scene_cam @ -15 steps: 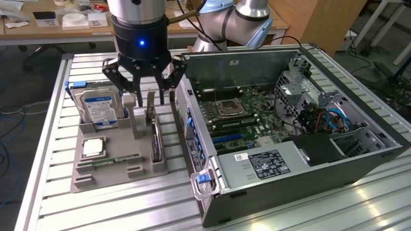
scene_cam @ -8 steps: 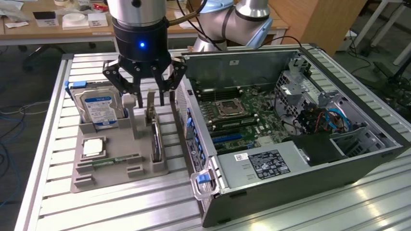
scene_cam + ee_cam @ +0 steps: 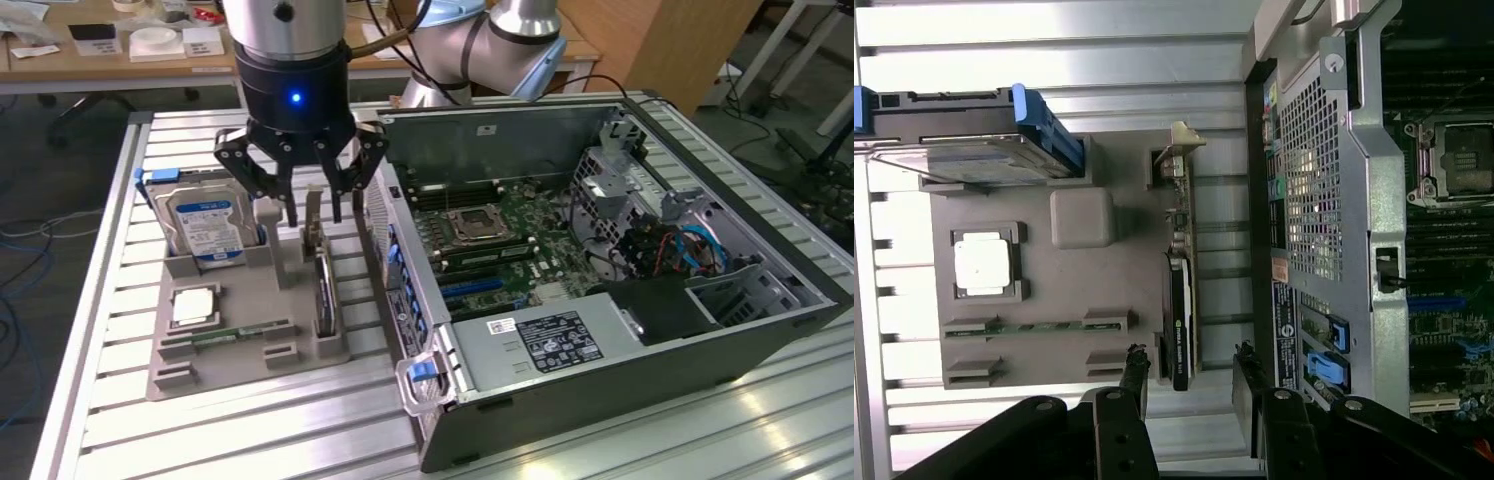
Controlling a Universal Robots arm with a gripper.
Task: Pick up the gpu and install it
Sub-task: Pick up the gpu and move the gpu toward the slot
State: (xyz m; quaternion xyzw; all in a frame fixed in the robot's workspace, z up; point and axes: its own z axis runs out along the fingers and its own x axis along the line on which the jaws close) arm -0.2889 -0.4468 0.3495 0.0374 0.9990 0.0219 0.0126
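The gpu (image 3: 322, 282) stands on its edge in a slot of the grey holder tray (image 3: 248, 362), black face sideways and its pale bracket strip (image 3: 314, 203) at the far end. My gripper (image 3: 314, 213) hangs high over the card's middle to near part, open, with one finger on each side of the card. In the wrist view the gpu (image 3: 1181, 290) runs lengthwise between the two black fingers (image 3: 1136, 372), which stand apart from it around my gripper (image 3: 1192, 375). Nothing is held.
The tray (image 3: 1082, 216) also carries a silver hard drive with a blue label (image 3: 207, 226), a square processor (image 3: 195, 305) and a slim green memory stick (image 3: 230, 335). The open computer case (image 3: 627, 330) lies at the exterior view's right, its motherboard (image 3: 487, 235) exposed.
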